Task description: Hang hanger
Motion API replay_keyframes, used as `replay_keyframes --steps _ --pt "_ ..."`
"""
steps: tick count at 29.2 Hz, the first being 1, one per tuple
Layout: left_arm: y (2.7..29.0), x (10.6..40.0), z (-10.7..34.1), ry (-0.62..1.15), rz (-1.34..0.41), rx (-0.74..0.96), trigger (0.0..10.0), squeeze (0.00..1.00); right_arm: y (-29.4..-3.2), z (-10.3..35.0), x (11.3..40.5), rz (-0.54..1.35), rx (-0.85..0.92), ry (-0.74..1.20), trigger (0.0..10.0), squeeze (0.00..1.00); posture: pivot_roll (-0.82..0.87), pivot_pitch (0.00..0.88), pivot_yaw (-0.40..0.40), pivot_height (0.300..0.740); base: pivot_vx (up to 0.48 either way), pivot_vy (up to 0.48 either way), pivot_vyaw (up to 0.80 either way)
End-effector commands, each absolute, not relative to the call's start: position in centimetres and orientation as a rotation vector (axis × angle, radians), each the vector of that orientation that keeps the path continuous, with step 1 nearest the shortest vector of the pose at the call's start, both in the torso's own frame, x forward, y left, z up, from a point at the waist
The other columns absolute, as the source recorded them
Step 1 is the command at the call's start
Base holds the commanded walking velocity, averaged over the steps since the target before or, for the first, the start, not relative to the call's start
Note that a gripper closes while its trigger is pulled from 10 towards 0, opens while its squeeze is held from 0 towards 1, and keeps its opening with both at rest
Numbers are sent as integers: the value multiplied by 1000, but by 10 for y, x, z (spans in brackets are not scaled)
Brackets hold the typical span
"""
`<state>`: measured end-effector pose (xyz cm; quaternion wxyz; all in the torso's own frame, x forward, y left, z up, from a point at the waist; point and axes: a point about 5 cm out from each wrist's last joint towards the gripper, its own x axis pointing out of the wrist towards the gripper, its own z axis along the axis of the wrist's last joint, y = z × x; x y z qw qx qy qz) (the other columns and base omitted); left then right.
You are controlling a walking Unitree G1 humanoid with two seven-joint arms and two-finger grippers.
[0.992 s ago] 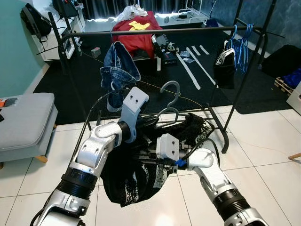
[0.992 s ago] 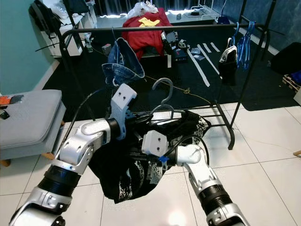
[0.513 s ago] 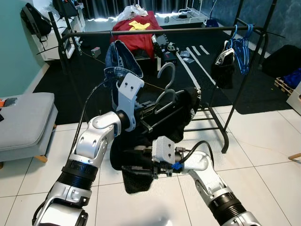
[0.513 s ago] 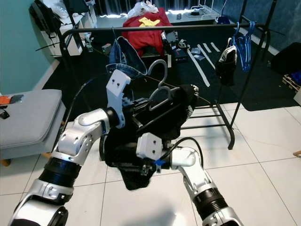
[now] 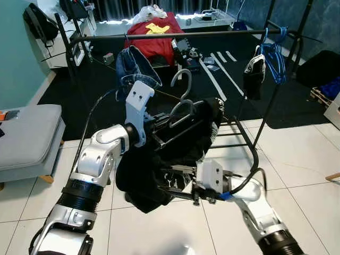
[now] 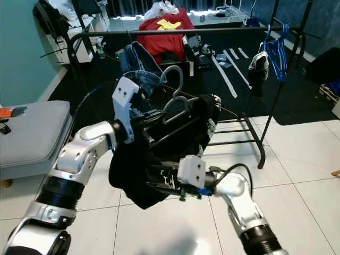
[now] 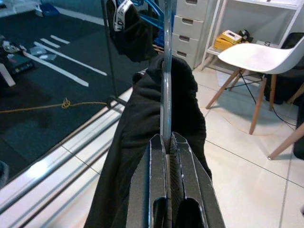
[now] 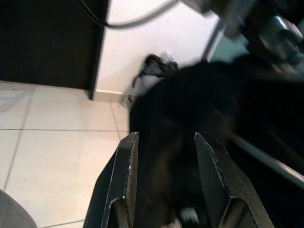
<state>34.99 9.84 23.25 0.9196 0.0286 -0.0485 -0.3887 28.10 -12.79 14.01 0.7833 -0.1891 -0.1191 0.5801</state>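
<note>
A grey hanger carrying a black patterned garment is held up in front of the black rack rail, its hook below the rail. My left gripper is shut on the hanger's shoulder; in the left wrist view its fingers clamp the grey bar. Lower down, my right gripper is open at the hanging cloth's lower edge. The right wrist view shows both fingers spread, with the blurred black garment between and beyond them.
Jeans hang on the rail's left part, with blue hangers and a black item at its right end. A grey seat stands at the left. Red cloth and clutter lie behind the rack.
My left arm has lifted the hanger and garment higher, toward the rail. My right gripper has drawn back to the right, out of the cloth it was buried in.
</note>
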Motion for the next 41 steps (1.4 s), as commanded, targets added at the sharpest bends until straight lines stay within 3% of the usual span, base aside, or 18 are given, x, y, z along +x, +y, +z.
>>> replay_keyframes --steps 1,2,6,7,8,9,10,16,19,24,33,41 --pt "102 348 244 -137 -805 55 0 0 -131 141 281 1229 -413 -273 10000 0 31 86 66 740 0 0 0" --pt "99 345 245 -139 -822 45 0 0 -136 149 283 1170 -406 -339 10000 1000 32 86 68 740 0 0 0" --pt "97 344 245 -139 -830 39 0 0 -141 153 285 1122 -422 -372 10000 1000 32 88 68 740 0 0 0" --pt "96 344 245 -139 -836 36 0 0 -148 151 289 1066 -472 -359 10000 918 32 87 67 740 0 0 0" --pt "95 343 245 -139 -841 36 0 0 -153 149 291 1040 -479 -346 10000 624 33 86 66 740 0 0 0" --pt "95 343 245 -139 -841 36 0 0 -153 149 291 1040 -479 -346 10000 624 33 86 66 740 0 0 0" --pt "94 343 245 -139 -850 35 0 0 -156 147 292 1024 -474 -335 10000 0 34 86 66 740 0 0 0" --pt "92 342 246 -139 -863 32 0 0 -160 144 292 1029 -457 -300 10000 0 32 86 67 740 0 0 0" --pt "89 340 249 -142 -888 26 0 0 -170 123 291 1082 -487 -122 10000 0 33 85 66 740 0 0 0" --pt "85 338 251 -145 -914 20 0 0 -177 113 293 1055 -502 -57 10000 0 36 85 67 740 0 0 0" --pt "78 332 253 -145 -965 14 0 0 -179 112 301 998 -500 -73 10000 0 41 82 72 740 0 0 0" --pt "71 326 249 -132 -999 15 0 0 -160 133 308 1023 -473 -248 10000 0 45 71 68 740 0 0 0"
